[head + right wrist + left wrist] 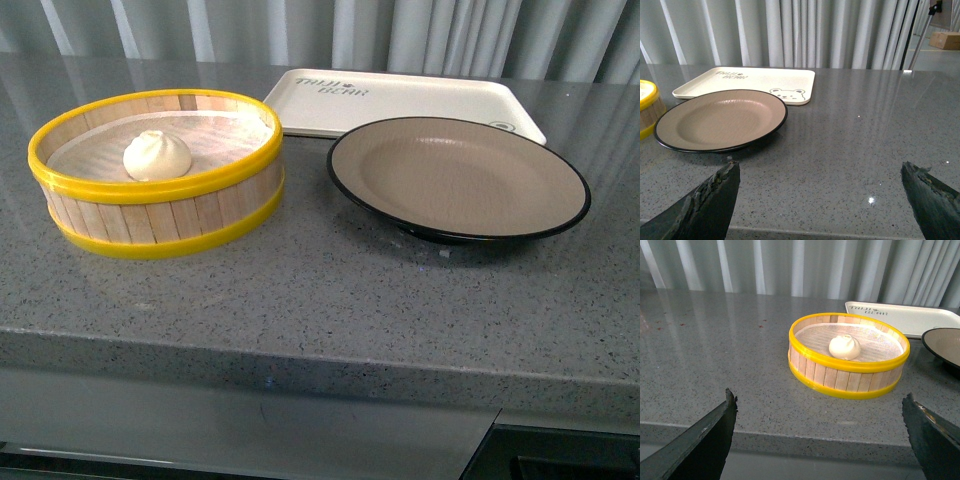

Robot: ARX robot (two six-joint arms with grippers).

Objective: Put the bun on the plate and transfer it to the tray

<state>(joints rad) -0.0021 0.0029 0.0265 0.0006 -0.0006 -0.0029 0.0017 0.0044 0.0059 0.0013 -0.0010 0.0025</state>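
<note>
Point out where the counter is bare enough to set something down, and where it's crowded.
Bare: the wide counter strip between the near edge and the steamer basket and plate; the stretch left of the basket; the stretch right of the plate and tray. Crowded: the narrow gap between basket and plate, and where the plate's far rim nears the tray.

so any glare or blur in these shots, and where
Front view: soft even light, the bun slightly washed out, a soft shadow under the plate. Left wrist view: the curtain reflects as pale streaks on the counter; the left gripper fingers are dark silhouettes. Right wrist view: small bright glints on the counter, the right gripper fingers equally dark.
</note>
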